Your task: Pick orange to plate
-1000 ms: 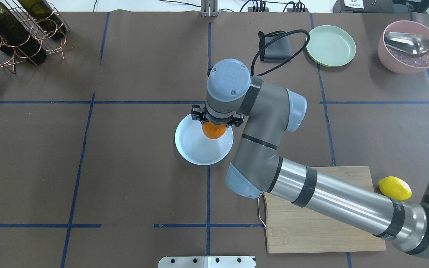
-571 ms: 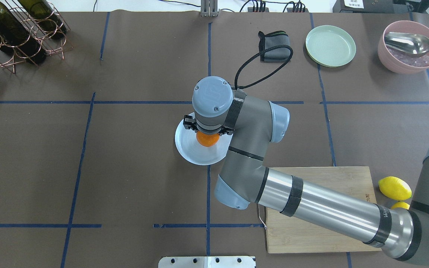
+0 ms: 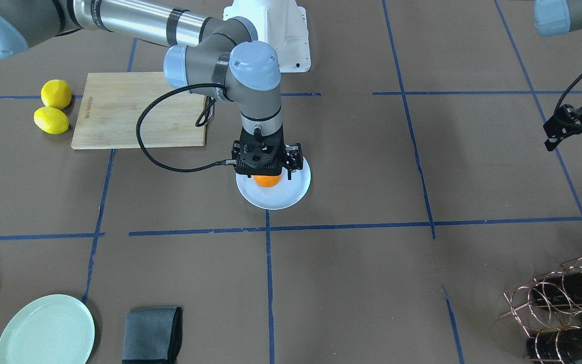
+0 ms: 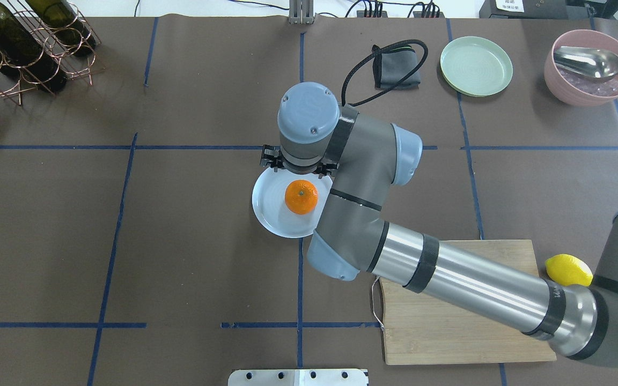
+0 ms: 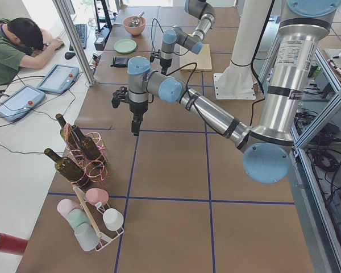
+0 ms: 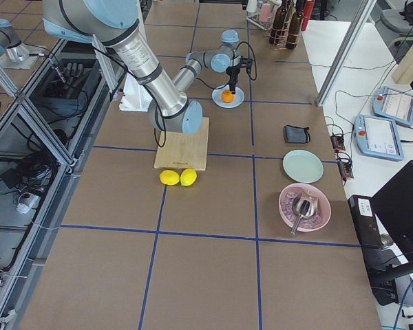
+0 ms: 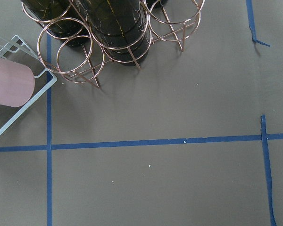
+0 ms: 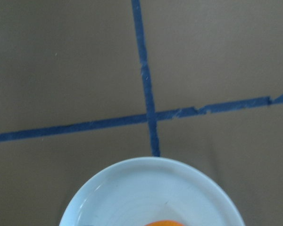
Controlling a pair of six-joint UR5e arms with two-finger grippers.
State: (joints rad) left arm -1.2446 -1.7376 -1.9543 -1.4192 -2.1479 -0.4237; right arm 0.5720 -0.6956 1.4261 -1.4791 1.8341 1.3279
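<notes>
The orange [image 4: 301, 197] lies on the white plate [image 4: 269, 214] near the table's middle, with nothing touching it. My right gripper [image 4: 297, 167] hangs open over the plate's far side, and the wrist hides most of it from above. From the front, the right gripper [image 3: 267, 169] stands just above the orange [image 3: 267, 180] on the plate [image 3: 281, 199]. The right wrist view shows the plate's rim [image 8: 151, 188] and a sliver of orange [image 8: 162, 222]. My left gripper [image 3: 569, 126] hangs far off by the bottle rack. It is open.
A wooden cutting board [image 4: 438, 343] lies under the right arm, with two lemons [image 3: 56, 93] beside it. At the far right stand a pale green plate [image 4: 476, 66], a grey cloth [image 4: 397, 67] and a pink bowl with a spoon [image 4: 590, 67]. The wine rack [image 4: 24, 43] is far left.
The right gripper came down onto the plate with the orange, let it go and rose. The orange now rests alone on the plate.
</notes>
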